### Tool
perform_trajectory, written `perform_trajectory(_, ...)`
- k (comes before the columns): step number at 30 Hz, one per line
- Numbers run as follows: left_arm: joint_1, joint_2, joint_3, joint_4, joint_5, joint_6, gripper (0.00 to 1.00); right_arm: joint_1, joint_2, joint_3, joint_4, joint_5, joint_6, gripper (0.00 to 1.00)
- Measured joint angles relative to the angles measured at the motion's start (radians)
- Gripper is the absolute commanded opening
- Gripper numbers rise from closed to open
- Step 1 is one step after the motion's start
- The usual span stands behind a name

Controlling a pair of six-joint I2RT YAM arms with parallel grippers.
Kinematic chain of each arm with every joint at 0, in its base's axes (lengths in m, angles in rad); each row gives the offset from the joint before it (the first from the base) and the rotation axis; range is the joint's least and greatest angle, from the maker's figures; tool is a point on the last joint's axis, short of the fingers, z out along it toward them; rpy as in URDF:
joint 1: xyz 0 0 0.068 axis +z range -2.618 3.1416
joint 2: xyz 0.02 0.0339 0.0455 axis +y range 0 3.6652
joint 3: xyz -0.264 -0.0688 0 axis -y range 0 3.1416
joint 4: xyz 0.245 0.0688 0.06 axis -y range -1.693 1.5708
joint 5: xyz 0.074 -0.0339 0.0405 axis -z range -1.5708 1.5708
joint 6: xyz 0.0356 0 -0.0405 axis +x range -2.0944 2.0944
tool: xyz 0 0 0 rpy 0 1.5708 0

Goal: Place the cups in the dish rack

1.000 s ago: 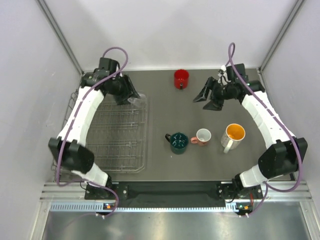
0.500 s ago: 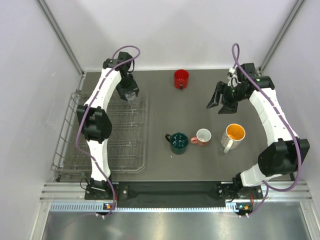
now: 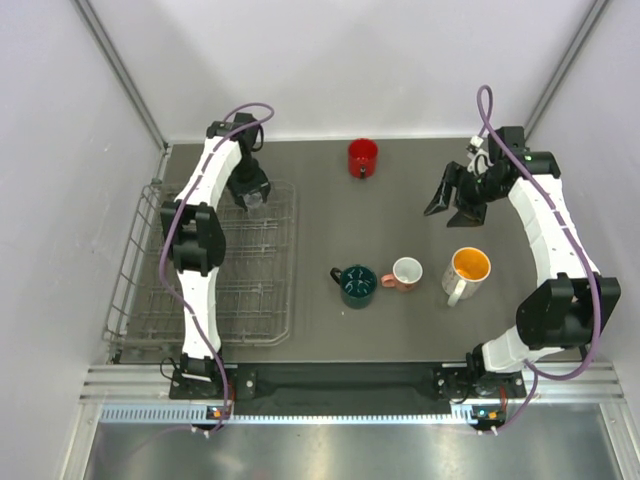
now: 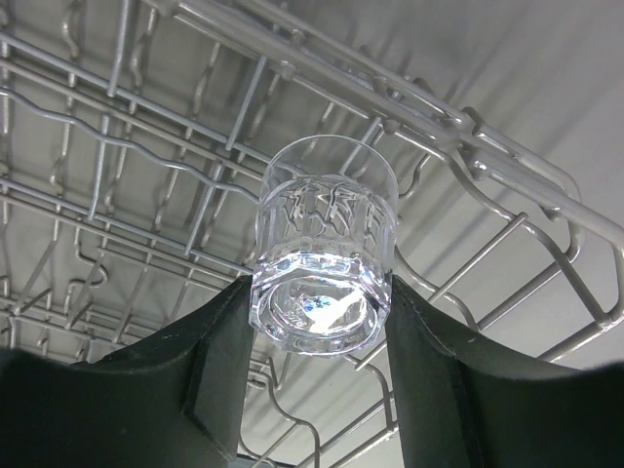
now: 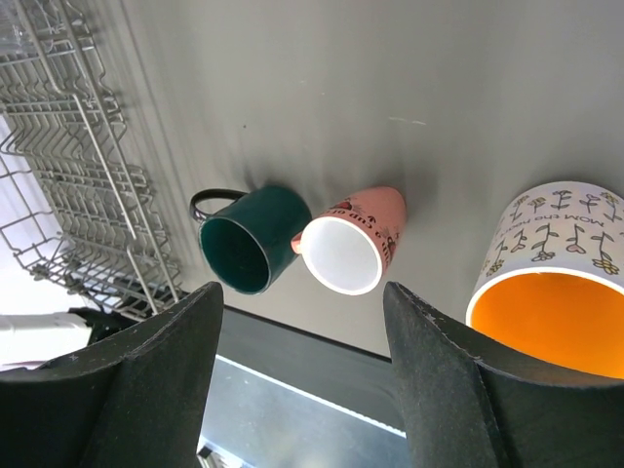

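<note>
My left gripper is shut on a tiny clear glass, holding it over the far right corner of the wire dish rack; rack wires fill the left wrist view. My right gripper is open and empty, raised over the table's far right. On the table stand a red mug at the back, a dark green mug, a small pink mug and a white mug with orange inside. The right wrist view shows the green, pink and orange-lined mugs. No tan cup shows.
White enclosure walls stand close on the left, right and back. The dark table ends at a metal rail by the arm bases. The rack's raised left side overhangs the table's left edge.
My left gripper has carried the clear glass slightly left and nearer, over the rack's far right corner. My right gripper has drawn back to the right, away from the red mug.
</note>
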Motion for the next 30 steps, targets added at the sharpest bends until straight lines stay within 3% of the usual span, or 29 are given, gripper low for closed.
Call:
perform_trajectory(16, 0.005, 0.053, 0.0, 0.003, 0.029, 0.005, 0.01, -0.001, 0.013, 0.0, 0.0, -0.01, 0.0, 0.67)
perform_trajectory(18, 0.006, 0.056, 0.0, 0.004, 0.029, 0.005, 0.07, -0.001, 0.013, 0.0, 0.0, -0.01, 0.0, 0.67)
perform_trajectory(22, 0.006, 0.059, 0.0, 0.005, 0.03, 0.009, 0.35, -0.001, 0.013, 0.0, 0.0, -0.01, 0.0, 0.67)
perform_trajectory(30, 0.009, 0.06, 0.0, 0.005, 0.027, 0.017, 0.72, -0.001, 0.013, -0.002, 0.0, -0.01, 0.001, 0.67)
